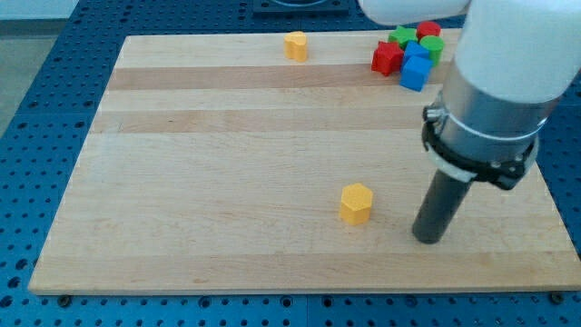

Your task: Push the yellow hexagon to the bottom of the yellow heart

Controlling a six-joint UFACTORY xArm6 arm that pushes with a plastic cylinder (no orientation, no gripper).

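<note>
The yellow hexagon (356,203) lies on the wooden board (227,182) below the middle, toward the view's right. The yellow heart (296,45) sits near the board's top edge, above and a little left of the hexagon. My tip (428,238) rests on the board to the right of the hexagon and slightly lower, apart from it by about a block's width or more. The rod rises from the tip into the white arm at the view's upper right.
A cluster of blocks sits at the board's top right: a red block (386,58), a blue cube (415,73), a green block (402,37), a green cylinder (431,47) and a red one (428,31), partly hidden by the arm.
</note>
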